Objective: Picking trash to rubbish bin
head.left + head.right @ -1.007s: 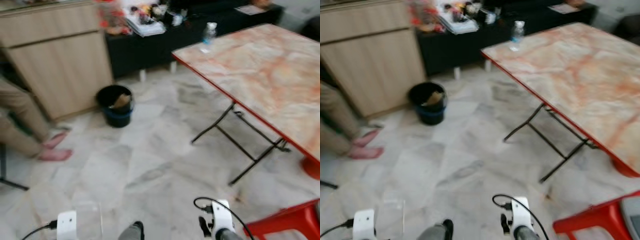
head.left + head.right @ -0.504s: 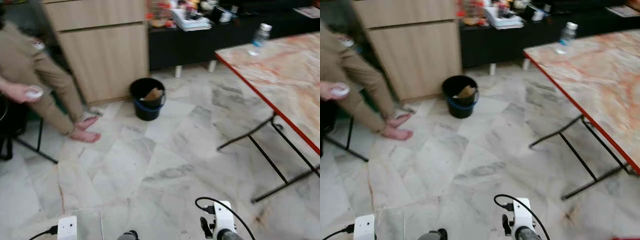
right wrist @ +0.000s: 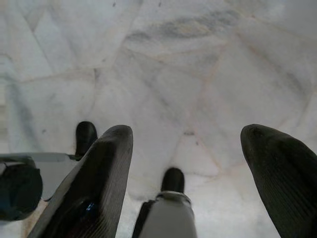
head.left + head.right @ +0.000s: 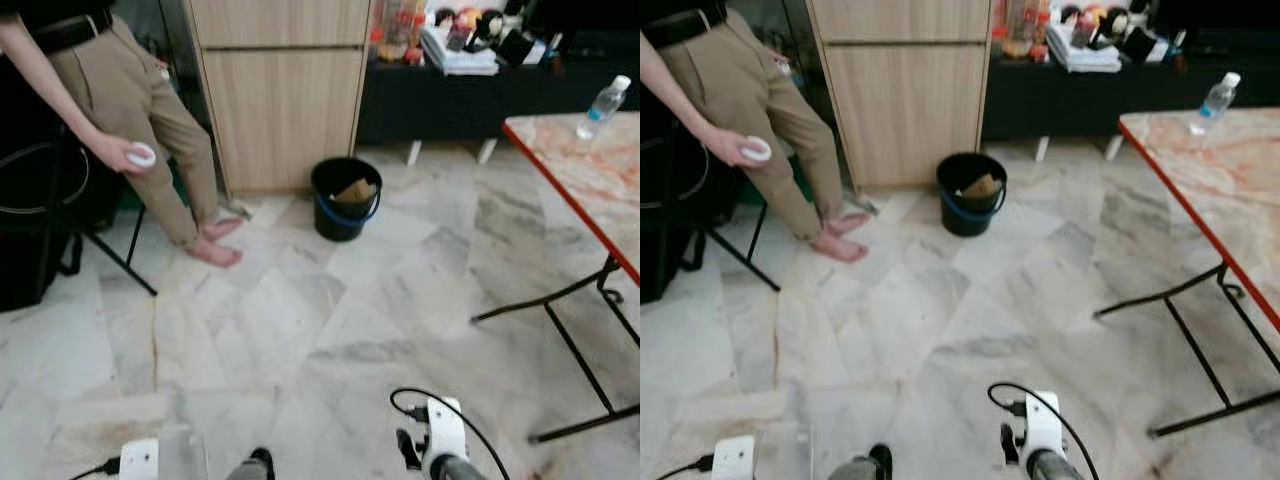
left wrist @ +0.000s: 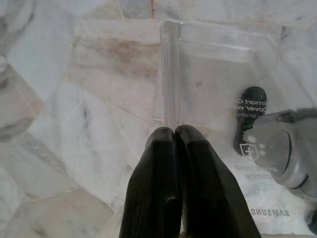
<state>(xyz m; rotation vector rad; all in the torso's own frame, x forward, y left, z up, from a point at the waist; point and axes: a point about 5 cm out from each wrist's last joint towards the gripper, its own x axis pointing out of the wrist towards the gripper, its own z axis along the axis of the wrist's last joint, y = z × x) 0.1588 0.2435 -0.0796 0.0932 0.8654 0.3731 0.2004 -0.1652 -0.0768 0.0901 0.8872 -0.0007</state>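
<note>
Left gripper [image 5: 174,144] has its two black fingers pressed together on the edge of a clear, flat plastic package [image 5: 218,84], which hangs low in front of the robot above the pale marble floor [image 4: 330,330]; faint print shows through the plastic near the wrist. Right gripper [image 3: 185,144] is spread wide with nothing between its fingers, pointing down at the bare tiles.

The round black rubbish bin [image 4: 346,198] with a blue band stands ahead on the floor, close to the front of a light wooden cabinet [image 4: 285,90], and already has a brownish scrap inside. It is well apart from the robot, so the step in hand looks like the carry: walking the package over to the bin.

To do this well, the left gripper should keep its pinch firm, since thin, slick plastic held by one edge could slip or swing while walking. The path runs between a barefoot person in tan trousers [image 4: 150,110], who sits to the left holding a small white object [image 4: 142,155], and the red-edged marble-patterned tabletop [image 4: 590,180] on black folding legs to the right, which carries a clear water bottle [image 4: 603,100]. Steering straight at the bin and stopping close, so the package hangs over the opening before release, should keep it off the rim.
</note>
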